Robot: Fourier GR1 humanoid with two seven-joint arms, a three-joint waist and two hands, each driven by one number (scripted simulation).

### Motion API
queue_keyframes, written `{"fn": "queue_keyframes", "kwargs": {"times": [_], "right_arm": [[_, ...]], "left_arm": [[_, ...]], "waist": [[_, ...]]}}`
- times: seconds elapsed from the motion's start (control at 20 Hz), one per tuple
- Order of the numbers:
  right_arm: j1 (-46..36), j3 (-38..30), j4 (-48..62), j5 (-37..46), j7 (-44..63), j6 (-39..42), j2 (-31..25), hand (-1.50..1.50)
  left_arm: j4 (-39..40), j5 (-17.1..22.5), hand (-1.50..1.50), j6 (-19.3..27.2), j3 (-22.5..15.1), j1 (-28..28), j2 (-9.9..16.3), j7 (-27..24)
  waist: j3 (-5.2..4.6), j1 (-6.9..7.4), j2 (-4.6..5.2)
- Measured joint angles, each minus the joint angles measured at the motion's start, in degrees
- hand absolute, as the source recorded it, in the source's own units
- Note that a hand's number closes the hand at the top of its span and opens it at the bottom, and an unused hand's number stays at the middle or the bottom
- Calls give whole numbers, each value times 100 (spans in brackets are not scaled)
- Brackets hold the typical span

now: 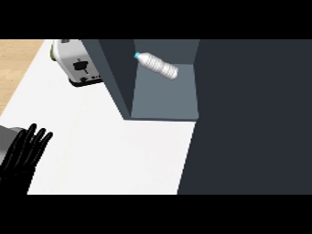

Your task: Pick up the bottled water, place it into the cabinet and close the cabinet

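Note:
The bottled water [158,66], clear with a light blue cap, lies tilted inside the open grey cabinet [165,100], near its back. The dark cabinet door [260,114] fills the right side of the view and stands open. My left hand [22,155] rests at the lower left with straight fingers pointing up, far from the bottle and holding nothing. No part of my right hand shows in this view.
A white toaster [77,61] stands on the white counter [118,151] to the left of the cabinet. Wooden floor [3,68] shows beyond the counter's left edge.

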Motion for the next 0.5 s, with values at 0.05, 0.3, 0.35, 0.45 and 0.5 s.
{"fn": "queue_keyframes", "kwargs": {"times": [0.05, 0.3, 0.35, 0.45, 0.5], "right_arm": [[-144, 164, 10, 26, 51, -100, 4, 150], [-948, 941, 203, 497, 168, -693, 219, 150], [-1131, 1103, 256, 707, 186, -849, 299, 150], [-1481, 1457, 271, 1271, 268, -1219, 493, 150], [-1659, 1662, 284, 1596, 325, -1429, 629, 150]], "left_arm": [[-77, 34, -150, 4, 40, 50, 64, 24], [-392, 210, -150, -111, 263, 261, 410, 96], [-466, 250, -150, -145, 303, 297, 472, 114], [-593, 288, -150, -142, 354, 368, 564, 155], [-624, 315, -150, -178, 393, 416, 616, 157]], "waist": [[-1, 0, -8], [-5, 35, -29], [-4, 43, -28], [-4, 44, -29], [-3, 46, -25]]}}
